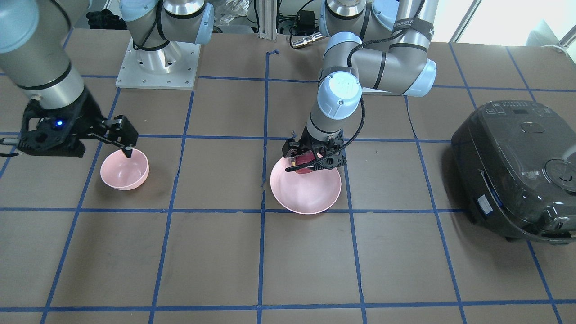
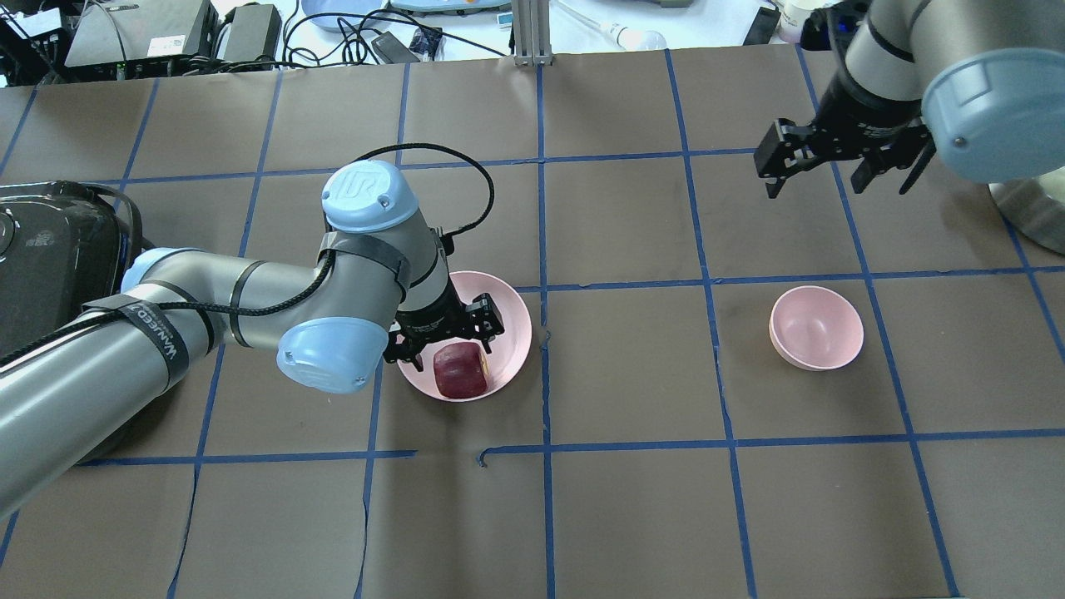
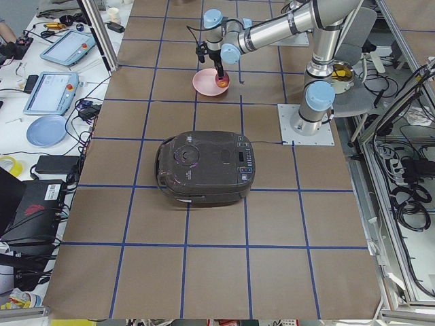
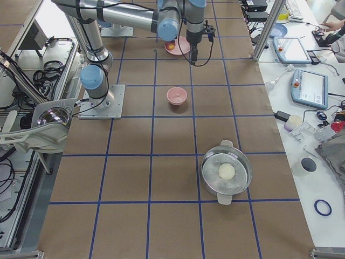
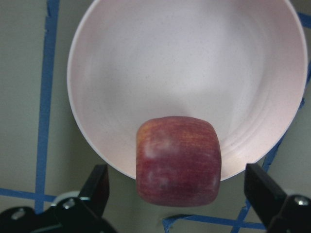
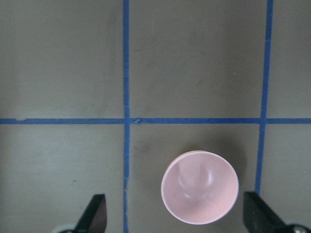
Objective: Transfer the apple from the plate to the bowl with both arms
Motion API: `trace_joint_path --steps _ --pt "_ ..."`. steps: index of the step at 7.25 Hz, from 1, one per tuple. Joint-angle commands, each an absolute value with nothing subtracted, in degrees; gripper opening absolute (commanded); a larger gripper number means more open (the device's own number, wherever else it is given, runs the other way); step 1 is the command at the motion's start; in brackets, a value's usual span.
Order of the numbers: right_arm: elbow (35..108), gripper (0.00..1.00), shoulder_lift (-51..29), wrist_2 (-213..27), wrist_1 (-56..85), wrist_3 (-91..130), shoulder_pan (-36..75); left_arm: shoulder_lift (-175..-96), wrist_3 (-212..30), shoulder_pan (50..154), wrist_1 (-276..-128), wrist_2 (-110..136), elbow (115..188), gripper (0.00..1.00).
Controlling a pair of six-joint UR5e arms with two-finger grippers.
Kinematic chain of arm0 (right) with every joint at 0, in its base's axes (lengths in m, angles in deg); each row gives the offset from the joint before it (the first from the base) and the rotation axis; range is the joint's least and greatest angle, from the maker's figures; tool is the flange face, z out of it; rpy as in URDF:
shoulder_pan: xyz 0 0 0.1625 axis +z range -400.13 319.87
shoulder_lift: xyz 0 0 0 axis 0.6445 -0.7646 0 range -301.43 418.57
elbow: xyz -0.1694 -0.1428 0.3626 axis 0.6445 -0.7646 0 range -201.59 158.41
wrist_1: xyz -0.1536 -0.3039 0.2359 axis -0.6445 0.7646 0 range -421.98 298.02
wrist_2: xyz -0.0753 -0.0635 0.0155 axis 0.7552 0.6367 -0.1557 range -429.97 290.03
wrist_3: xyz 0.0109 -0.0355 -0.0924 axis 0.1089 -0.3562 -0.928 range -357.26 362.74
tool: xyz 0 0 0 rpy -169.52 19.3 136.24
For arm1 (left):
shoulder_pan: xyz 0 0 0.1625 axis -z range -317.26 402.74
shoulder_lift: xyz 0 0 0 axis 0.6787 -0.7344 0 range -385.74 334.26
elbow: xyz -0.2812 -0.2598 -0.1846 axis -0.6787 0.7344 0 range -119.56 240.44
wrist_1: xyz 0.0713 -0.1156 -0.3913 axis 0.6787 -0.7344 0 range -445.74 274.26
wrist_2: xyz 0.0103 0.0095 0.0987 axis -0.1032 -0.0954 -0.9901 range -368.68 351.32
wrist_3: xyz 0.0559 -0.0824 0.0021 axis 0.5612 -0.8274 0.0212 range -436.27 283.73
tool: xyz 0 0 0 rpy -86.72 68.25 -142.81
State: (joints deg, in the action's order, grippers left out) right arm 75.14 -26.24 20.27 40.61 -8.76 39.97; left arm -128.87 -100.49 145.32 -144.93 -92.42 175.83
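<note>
The apple (image 5: 177,160) is dark red and blocky, with round corners. Its skin is streaky and has a pale yellowish patch. It sits on the plate (image 2: 509,316), close to the rim on the robot's side. The plate is pale pink, round, wide and shallow, and it looks smooth with tiny specks.

The left gripper (image 2: 443,339) is black and hangs right over the apple. Its two fingers (image 5: 97,182) are spread wide, one on each side of the apple, and there is a gap on both sides.

The bowl (image 2: 815,327) is small, deep, round and pale pink, and it stands well apart from the plate. The right gripper (image 2: 819,166) hangs high above the table (image 2: 624,516) with its fingers spread wide too.

The table is covered in flat brown paper with blue tape lines. A shiny black cooker (image 1: 517,166) with round edges sits at one end.
</note>
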Motion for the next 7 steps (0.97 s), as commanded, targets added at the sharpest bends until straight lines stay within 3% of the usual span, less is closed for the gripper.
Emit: trace_joint_path --steps 1,3,4,5,7 --pt "79.55 1.0 -21.51 20.47 47.48 -22.36 31.7 -130.59 -100.09 146.01 -144.71 -92.44 176.11 0.89" --pt "85.69 1.0 -19.58 21.34 50.33 -22.05 30.09 -130.77 -99.56 146.19 -144.71 -92.88 176.02 0.66" --pt "87.2 1.0 -19.48 23.88 50.08 -22.66 29.57 -130.68 -99.47 146.19 -144.63 -92.97 175.59 0.38" --pt "88.52 1.0 -18.95 23.47 50.26 -22.32 29.48 -130.42 -98.78 146.1 -144.37 -92.97 174.45 0.16" --pt "91.25 0.99 -17.9 23.29 51.31 -21.96 29.48 -130.41 -99.03 146.1 -150.03 -92.71 167.19 0.04"
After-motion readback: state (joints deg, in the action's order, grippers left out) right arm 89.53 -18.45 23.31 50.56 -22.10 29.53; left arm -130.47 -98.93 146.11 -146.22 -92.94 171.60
